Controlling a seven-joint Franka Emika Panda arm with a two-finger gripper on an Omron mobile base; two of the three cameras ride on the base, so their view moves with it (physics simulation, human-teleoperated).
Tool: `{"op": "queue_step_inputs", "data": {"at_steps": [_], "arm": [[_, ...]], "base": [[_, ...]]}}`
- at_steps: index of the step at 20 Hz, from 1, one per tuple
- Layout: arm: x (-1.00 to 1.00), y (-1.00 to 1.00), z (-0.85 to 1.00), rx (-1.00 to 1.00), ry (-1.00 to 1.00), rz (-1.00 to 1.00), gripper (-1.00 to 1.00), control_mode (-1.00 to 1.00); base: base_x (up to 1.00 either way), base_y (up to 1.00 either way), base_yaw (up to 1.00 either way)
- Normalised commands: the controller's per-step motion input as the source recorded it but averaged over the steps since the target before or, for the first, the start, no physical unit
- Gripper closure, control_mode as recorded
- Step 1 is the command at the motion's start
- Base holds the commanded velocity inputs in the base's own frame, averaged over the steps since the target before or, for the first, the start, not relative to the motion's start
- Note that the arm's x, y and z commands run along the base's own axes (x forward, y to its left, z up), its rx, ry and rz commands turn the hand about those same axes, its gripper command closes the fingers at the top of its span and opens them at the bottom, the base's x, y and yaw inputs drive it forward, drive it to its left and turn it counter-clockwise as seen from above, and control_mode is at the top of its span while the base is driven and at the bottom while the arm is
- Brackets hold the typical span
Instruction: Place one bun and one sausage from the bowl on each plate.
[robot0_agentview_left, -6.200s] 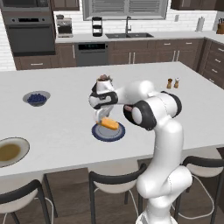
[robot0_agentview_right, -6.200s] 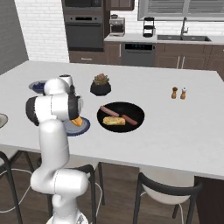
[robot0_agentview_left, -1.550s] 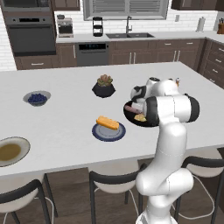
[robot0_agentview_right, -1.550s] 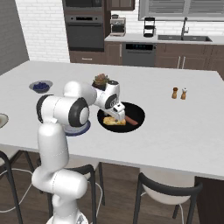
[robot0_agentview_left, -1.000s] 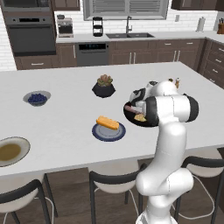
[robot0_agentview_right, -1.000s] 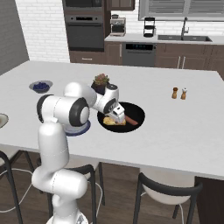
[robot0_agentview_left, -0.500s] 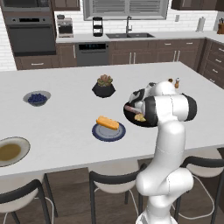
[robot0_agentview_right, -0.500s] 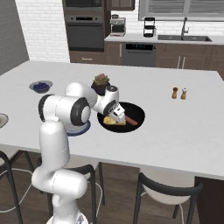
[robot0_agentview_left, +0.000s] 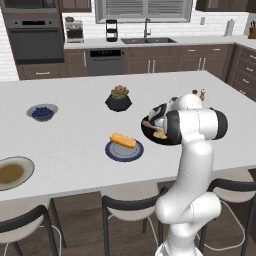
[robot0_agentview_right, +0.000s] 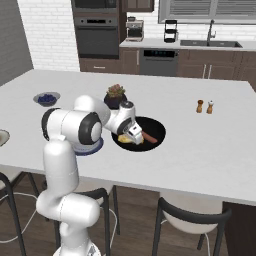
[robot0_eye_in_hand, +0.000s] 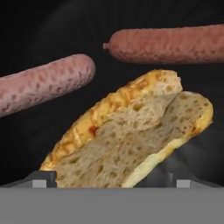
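Observation:
The wide black bowl (robot0_agentview_right: 159, 131) sits mid-counter and holds a split bun (robot0_eye_in_hand: 131, 135) and two sausages (robot0_eye_in_hand: 43, 83) (robot0_eye_in_hand: 170, 43). My gripper (robot0_eye_in_hand: 111, 179) is down inside the bowl (robot0_agentview_left: 146, 132), open, with one fingertip (robot0_eye_in_hand: 41, 178) on each side of the bun's near end. From the right base view the gripper (robot0_agentview_right: 134, 134) hangs over the bun (robot0_agentview_right: 125, 140), with a sausage (robot0_agentview_right: 149, 136) beside it. A blue plate (robot0_agentview_left: 124, 151) left of the bowl carries one bun (robot0_agentview_left: 123, 140). A cream plate (robot0_agentview_left: 10, 172) lies at the far left edge.
A black plant pot (robot0_agentview_left: 119, 100) stands just behind the bowl. A small bowl of blue berries (robot0_agentview_left: 42, 112) sits far left. Salt and pepper shakers (robot0_agentview_right: 205, 106) stand to the right. Stools line the near counter edge.
The arm has swung from the blue plate, where a bun now lies, over to the black bowl. In the last second the open gripper sank a little onto the bun.

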Motion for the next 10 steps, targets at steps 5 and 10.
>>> {"op": "queue_step_inputs", "data": {"at_steps": [5,10], "arm": [[0.45,0.00,-0.20,0.00,-0.02,-0.08,-1.00,-1.00],[0.25,0.00,-0.31,0.00,-0.02,-0.09,-1.00,-1.00]], "base": [[0.00,0.00,0.00],[0.00,0.00,0.00]]}}
